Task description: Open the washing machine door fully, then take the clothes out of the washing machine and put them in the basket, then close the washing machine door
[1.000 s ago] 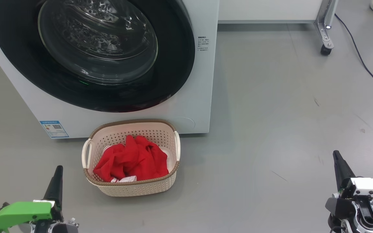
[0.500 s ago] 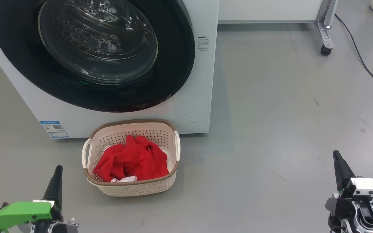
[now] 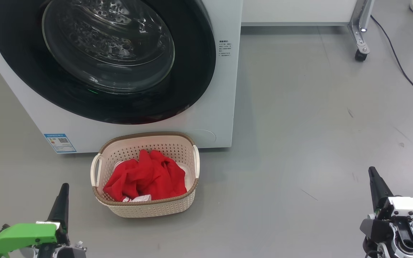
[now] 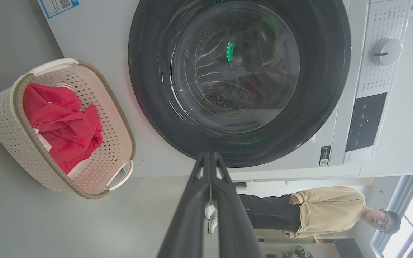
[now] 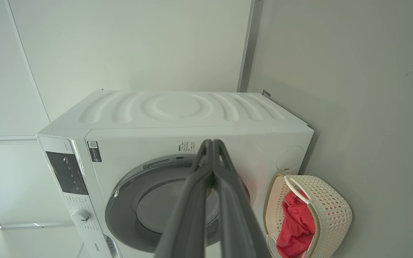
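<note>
Clothes (image 3: 145,177) in basket (image 3: 145,211), washing machine door (image 3: 102,61) shut (left gripper (image 3: 64,188), right gripper (image 3: 372,172): fingers together, empty); task looks done, no move needed.

A black cable (image 3: 400,64) runs across the grey floor (image 3: 299,125) near a metal leg (image 3: 360,21) on a caster (image 3: 360,55). A person (image 4: 328,211) (cream top, dark trousers, white shoes) stands near a window (image 4: 407,233).

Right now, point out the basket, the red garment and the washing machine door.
basket (image 3: 149,210): head view, front perforated wall.
red garment (image 3: 149,175): head view, middle of the bunched fabric.
washing machine door (image 3: 108,43): head view, centre glass window.
</note>
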You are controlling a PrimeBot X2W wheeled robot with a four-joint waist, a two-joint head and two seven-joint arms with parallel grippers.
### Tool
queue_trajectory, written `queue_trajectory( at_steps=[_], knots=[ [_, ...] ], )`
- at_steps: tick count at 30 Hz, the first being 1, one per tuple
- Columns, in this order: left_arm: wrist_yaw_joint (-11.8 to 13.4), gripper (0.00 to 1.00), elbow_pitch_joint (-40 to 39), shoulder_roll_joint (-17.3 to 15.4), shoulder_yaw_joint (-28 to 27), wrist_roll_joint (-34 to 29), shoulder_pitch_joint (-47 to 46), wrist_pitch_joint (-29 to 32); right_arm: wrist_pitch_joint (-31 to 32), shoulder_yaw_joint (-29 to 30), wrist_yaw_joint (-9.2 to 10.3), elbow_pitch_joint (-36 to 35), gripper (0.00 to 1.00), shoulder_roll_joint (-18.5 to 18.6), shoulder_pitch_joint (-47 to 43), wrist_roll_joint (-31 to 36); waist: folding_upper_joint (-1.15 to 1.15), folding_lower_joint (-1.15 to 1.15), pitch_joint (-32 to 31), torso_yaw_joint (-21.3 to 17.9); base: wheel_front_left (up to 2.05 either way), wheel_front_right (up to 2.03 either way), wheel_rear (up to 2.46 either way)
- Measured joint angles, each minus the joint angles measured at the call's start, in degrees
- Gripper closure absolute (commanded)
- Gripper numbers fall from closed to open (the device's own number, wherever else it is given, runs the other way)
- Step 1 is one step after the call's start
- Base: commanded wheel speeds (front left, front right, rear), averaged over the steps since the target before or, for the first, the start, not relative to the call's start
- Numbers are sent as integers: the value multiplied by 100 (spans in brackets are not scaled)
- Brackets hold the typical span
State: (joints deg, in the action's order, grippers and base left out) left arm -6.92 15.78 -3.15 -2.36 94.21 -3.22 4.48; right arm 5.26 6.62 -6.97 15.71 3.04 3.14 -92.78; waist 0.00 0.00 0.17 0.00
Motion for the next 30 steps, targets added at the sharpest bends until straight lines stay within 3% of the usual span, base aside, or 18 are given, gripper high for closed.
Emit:
queue_trajectory(
  at_steps=[30],
  knots=[
    [0, 100, -4, 1, -14, 0, 0, 1, 5, 10, 0, 0, 100, -16, 0, 0, 0, 0, 0, 0, 0, 0, 0]
  ],
)
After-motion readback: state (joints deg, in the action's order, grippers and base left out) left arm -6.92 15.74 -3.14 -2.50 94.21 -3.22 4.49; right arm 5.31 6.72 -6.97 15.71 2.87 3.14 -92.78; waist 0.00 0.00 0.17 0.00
